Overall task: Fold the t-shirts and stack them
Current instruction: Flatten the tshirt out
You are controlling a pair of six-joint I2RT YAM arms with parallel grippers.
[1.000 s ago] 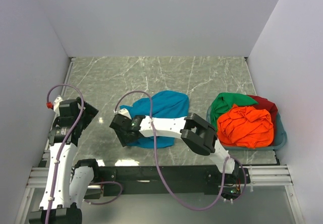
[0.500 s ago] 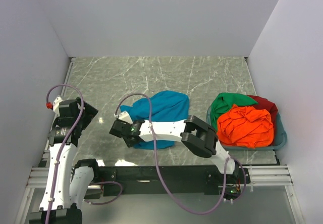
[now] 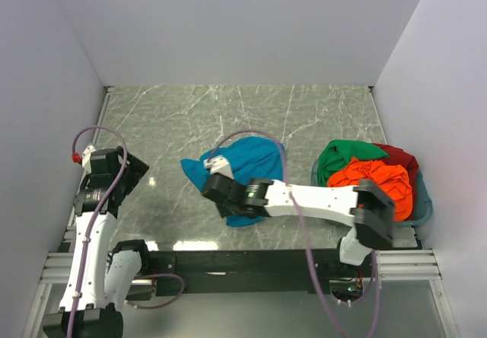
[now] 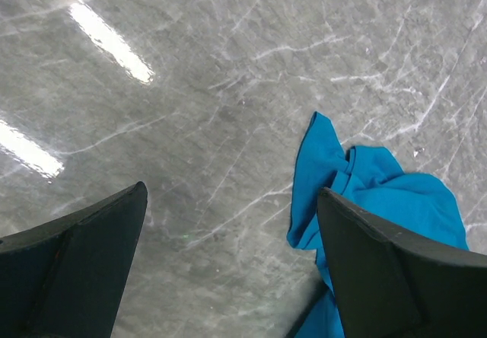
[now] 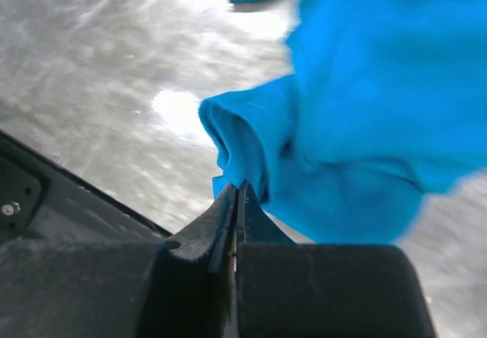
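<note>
A teal-blue t-shirt (image 3: 251,159) lies crumpled on the marble table's middle. My right gripper (image 3: 213,189) sits at the shirt's near-left edge. In the right wrist view its jaws are pressed together at the tip (image 5: 237,187), pinching a fold of the blue cloth (image 5: 365,87), which looks lifted off the table. My left gripper (image 3: 135,173) hovers at the left, wide open over bare table (image 4: 232,193), with the shirt's left corner (image 4: 319,170) just inside its right finger. Orange-red (image 3: 373,189), green (image 3: 346,155) and dark red (image 3: 399,155) t-shirts are piled in the basket.
The teal-grey plastic basket (image 3: 422,216) stands at the right near the side wall. White walls enclose the table on three sides. The black rail (image 3: 228,262) with both arm bases runs along the near edge.
My right gripper has shut and swung rightward along the shirt's near edge, dragging that edge with it. The right arm has risen. The left arm stayed put.
</note>
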